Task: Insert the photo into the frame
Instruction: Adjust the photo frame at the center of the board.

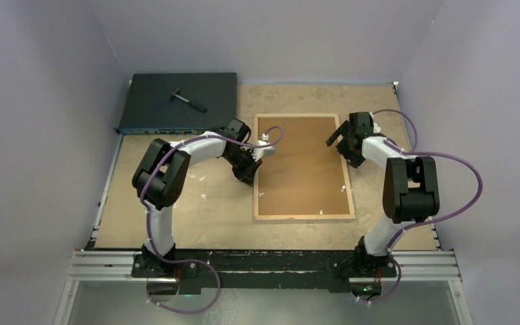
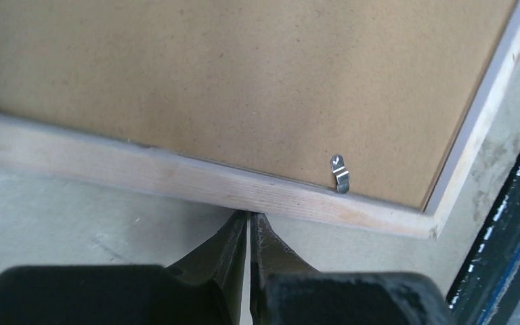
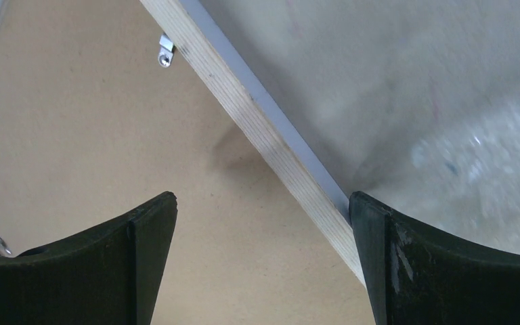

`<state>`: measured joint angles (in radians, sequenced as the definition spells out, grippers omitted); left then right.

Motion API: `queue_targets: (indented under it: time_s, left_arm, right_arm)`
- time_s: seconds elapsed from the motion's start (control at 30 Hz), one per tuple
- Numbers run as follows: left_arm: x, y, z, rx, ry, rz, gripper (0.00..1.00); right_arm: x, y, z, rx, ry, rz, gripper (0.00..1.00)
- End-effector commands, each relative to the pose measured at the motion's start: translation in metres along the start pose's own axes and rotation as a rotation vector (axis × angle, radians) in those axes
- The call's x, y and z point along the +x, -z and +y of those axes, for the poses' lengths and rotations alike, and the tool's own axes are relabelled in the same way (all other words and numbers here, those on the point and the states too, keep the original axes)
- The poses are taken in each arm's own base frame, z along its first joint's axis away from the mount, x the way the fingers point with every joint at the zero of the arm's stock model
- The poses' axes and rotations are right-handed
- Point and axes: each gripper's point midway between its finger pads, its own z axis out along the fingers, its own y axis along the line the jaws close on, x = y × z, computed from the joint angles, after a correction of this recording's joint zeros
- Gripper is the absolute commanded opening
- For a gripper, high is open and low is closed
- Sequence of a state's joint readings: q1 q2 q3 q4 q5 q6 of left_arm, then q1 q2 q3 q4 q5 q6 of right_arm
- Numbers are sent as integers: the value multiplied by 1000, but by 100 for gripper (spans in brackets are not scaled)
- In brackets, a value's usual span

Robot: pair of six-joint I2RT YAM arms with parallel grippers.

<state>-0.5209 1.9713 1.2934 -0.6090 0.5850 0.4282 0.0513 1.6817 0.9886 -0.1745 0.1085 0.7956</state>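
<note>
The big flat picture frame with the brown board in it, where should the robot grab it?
Probably the thin light-wood right rail of the picture frame, from above. It lies flat, back up, so only its narrow edges can be pinched. The open right gripper straddles that rail.

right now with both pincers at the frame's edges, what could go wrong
1. The shut left pincer has its tips at the wooden rail of the frame. A push might slide the frame sideways instead of lifting it.
2. The open right pincer straddles the opposite rail and could skew it when closing.
</note>
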Motion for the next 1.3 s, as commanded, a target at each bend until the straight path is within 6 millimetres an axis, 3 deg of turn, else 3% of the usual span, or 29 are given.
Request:
queue_targets:
  time_s: [0.0, 0.1, 0.2, 0.37, 0.43, 0.53, 0.67, 0.77, 0.97, 1.27]
  left_arm:
    - [5, -10, -19, 84, 30, 38, 6]
    - [-1, 11, -26, 72, 16, 24, 10]
    - [-9, 47, -22, 58, 37, -45, 16]
    - [-17, 128, 4, 23, 106, -190, 25]
    - [-14, 151, 9, 1, 123, -220, 26]
    - [-8, 169, 15, -51, 136, -237, 27]
    - [5, 177, 22, -68, 197, -256, 27]
    - [13, 176, 29, -82, 240, -266, 26]
    - [18, 166, 39, -91, 280, -263, 25]
    - [19, 157, 49, -81, 306, -259, 24]
  right_arm:
    - [-33, 16, 56, -127, 58, -35, 99]
    - [-68, 37, 58, -84, 88, -169, 99]
    - [-62, 57, 72, -141, 177, -216, 99]
    - [5, 65, 110, -204, 364, -167, 96]
    - [40, 72, 138, -273, 450, -150, 90]
    - [88, 79, 174, -344, 576, -115, 75]
    - [144, 79, 207, -361, 735, -88, 60]
    - [167, 76, 221, -375, 789, -75, 55]
    - [193, 65, 236, -392, 838, -59, 52]
    - [211, 39, 227, -319, 916, -68, 37]
